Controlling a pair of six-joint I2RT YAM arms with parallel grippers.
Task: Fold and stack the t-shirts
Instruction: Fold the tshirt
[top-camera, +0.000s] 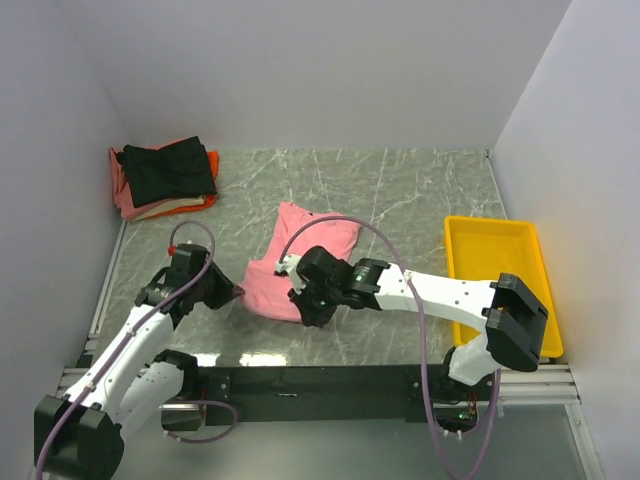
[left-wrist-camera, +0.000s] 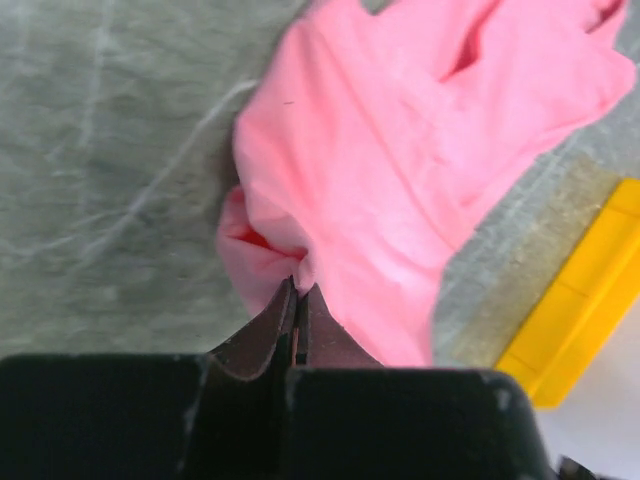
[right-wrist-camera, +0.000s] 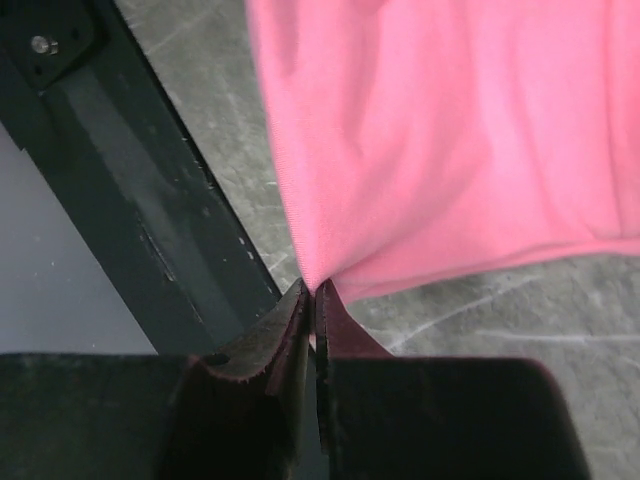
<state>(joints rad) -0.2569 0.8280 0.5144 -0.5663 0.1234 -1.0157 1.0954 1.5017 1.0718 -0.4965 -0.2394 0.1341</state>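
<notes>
Counter (top-camera: 420, 190) holds salmon-pink t-shirt (top-camera: 305, 250), crumpled near its middle. Left fingers (left-wrist-camera: 275, 325) pinched together on the shirt's left near corner. Right fingers (right-wrist-camera: 285, 325) clamped on its near hem. Folded stack (top-camera: 135, 205) in far left corner, black t-shirt (top-camera: 168, 170) on top. Yellow bin (top-camera: 495, 275) at right.
</notes>
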